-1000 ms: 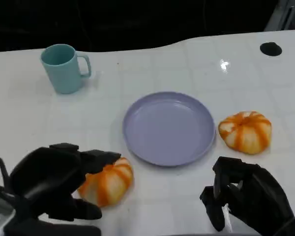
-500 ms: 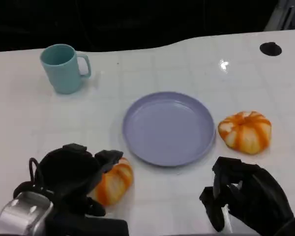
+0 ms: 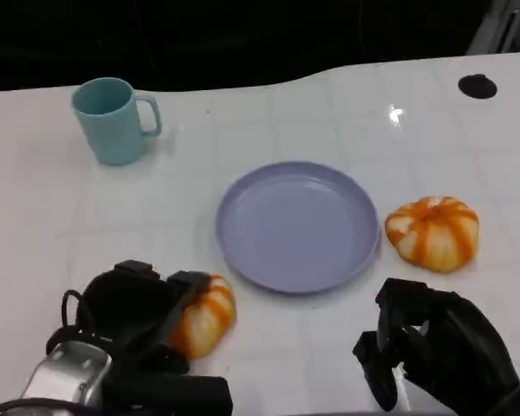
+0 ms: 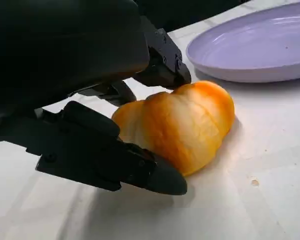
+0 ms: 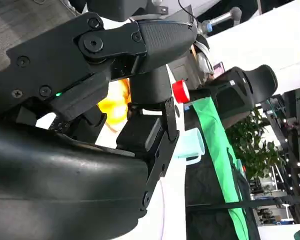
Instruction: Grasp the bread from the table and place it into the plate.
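We see a white worktop carrying a lavender plate at its middle, with nothing lying in it, and a teal mug at the far left, whose inside we cannot see into. Two orange-striped bread rolls lie on the worktop: the one we are after, the near bread, sits just near-left of the plate, off its rim, while a second roll lies just to the right of the plate. Our left hand is wrapped around the near bread; in the left wrist view the near bread sits between a finger above it and the thumb below it, both touching its crust, but we judge the hand still closing, not yet clamped on it, and the bread rests on the worktop, not yet lifted. Our right hand hangs at the near right with its fingers curled in and nothing in them. We think the main risk is the soft, rounded roll squeezing out of the grip as we lift, since the contact seems to be only at one end. A low carry could also catch the raised rim of the plate and push it toward the second roll.
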